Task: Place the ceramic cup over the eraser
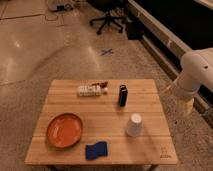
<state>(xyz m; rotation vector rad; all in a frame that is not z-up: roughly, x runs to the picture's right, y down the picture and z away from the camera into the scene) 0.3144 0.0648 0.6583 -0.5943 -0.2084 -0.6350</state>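
Note:
The ceramic cup (134, 125) is plain white and stands on the wooden table (65, 150), right of its middle. The eraser (122, 95) is a slim black block standing upright a little behind the cup and slightly to its left, with a gap between them. A white segment of my arm (197, 70) shows at the right edge, beside the table and above the floor. My gripper itself is in view just below it. Nothing is held over the table.
An orange plate (64, 130) lies at the front left. A blue wavy-edged pad (96, 150) lies near the front edge. A white bottle and a small red item (103, 83) are at the back. An office chair (107, 20) stands far behind.

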